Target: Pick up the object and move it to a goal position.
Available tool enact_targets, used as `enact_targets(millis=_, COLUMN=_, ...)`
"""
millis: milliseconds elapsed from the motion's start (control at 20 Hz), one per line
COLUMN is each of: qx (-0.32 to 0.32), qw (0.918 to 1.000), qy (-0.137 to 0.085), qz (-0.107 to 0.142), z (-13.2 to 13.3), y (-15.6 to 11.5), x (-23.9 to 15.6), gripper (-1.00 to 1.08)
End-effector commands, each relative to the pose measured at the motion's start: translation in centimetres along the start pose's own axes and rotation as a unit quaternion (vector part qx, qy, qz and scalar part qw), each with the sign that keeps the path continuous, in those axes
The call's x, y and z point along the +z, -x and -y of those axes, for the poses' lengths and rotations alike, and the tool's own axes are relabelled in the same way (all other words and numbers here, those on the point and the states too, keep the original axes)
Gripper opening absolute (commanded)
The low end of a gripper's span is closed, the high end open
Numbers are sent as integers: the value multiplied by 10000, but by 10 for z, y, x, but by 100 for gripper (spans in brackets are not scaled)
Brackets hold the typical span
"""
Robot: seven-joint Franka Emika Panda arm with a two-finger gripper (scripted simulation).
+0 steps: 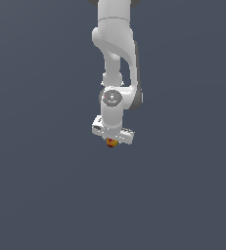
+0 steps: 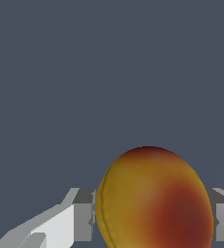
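The object is a small round fruit like a peach, orange-red with yellow patches. In the exterior view it [image 1: 111, 142] peeks out just under the white hand of the arm. In the wrist view it [image 2: 154, 198] fills the space between the two grey fingers [image 2: 82, 215], which press on both of its sides. My gripper [image 1: 112, 141] is shut on the fruit. The fingers themselves are mostly hidden by the hand in the exterior view.
The white Panda arm [image 1: 115, 58] reaches down from the upper middle of the exterior view. Around it lies a plain dark grey-blue ground [image 1: 36, 185] with nothing else on it.
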State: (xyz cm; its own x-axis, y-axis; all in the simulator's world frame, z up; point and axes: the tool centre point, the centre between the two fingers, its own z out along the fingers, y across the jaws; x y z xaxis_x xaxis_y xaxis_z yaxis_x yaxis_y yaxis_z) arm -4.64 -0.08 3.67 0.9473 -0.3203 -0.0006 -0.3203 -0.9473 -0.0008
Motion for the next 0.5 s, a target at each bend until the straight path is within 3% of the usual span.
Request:
enact_targets(millis=0, qx=6, qw=10000, qy=-1, qz=-6, z=-10, y=2, x=-2, gripper=-100)
enact_targets(millis=450, qx=12, qw=10000, qy=2, qz=-3, z=-81, y=18, x=-13, gripper=-100)
